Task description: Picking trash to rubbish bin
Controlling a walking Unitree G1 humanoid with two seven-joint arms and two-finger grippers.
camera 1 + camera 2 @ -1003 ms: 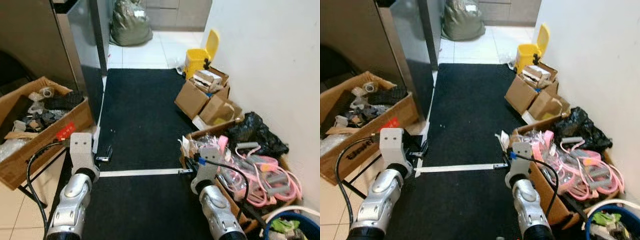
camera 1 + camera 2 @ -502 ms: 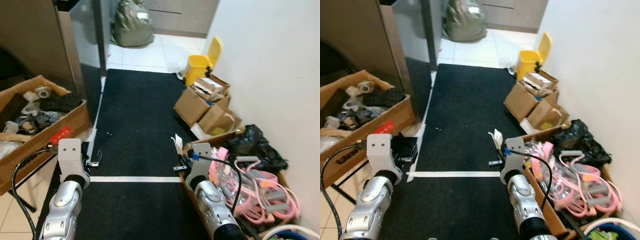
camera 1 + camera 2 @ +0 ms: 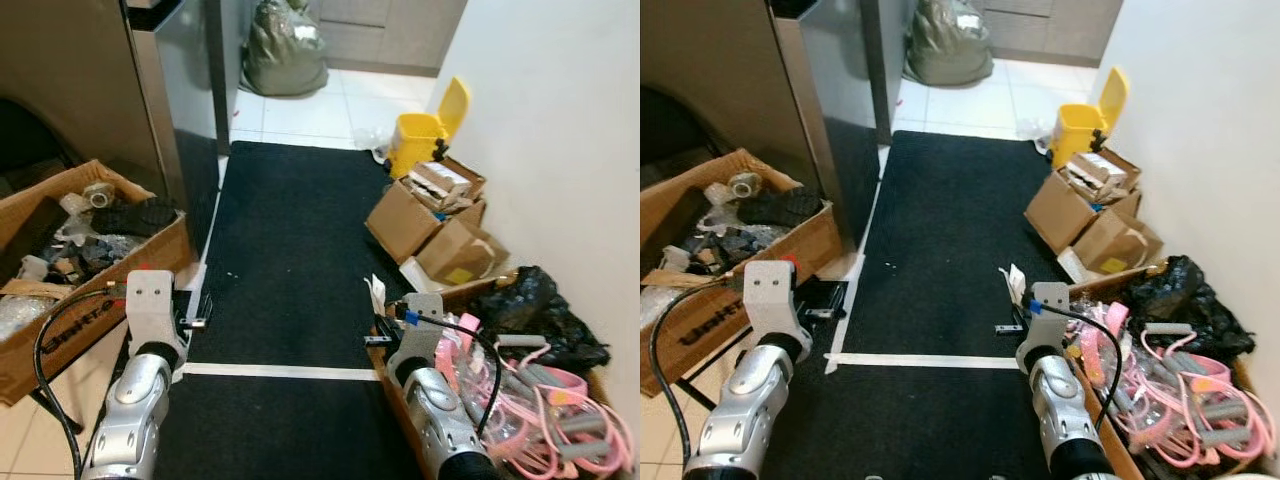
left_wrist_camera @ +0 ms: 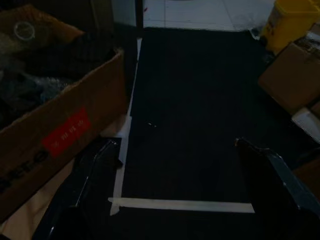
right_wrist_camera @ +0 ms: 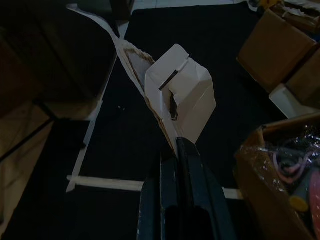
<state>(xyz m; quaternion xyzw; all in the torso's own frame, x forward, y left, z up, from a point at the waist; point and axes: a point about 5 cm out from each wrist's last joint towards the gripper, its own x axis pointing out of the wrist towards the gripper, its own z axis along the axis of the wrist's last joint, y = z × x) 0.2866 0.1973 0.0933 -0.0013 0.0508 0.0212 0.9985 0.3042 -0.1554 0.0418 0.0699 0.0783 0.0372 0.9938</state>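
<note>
A: Right gripper (image 5: 175, 145)?
B: Pinching a torn white carton (image 5: 181, 100), fingers (image 5: 187, 172) together on its lower edge. Hanging low over the black mat (image 3: 285, 230), just beside the box of pink tubing (image 3: 545, 400).

A: Carton showing in the head views?
B: Poking up as a small white scrap (image 3: 1016, 280) ahead of the right wrist, off the floor.

A: Left gripper (image 4: 170, 200)?
B: Hovering over the mat's left edge near the white tape line (image 4: 182, 205), fingers (image 4: 272, 175) standing well apart, gripping nothing.

A: Bin?
B: Sitting far ahead by the right wall, yellow bin (image 3: 428, 128) with lid tipped up, at the mat's far corner. Well apart from the carton.

A: Between them?
B: Lying along the right wall: two brown boxes (image 3: 425, 215) just this side of the bin, then a black bag (image 3: 545, 310) in the far end of the tubing box.

A: Left side?
B: Sitting beside the mat, an open cardboard box (image 3: 70, 260) with a red label, holding mixed junk. Standing behind it, a dark cabinet (image 3: 120, 90).

A: Far end?
B: Resting on white tiles past the mat, a stuffed olive sack (image 3: 285, 50).
</note>
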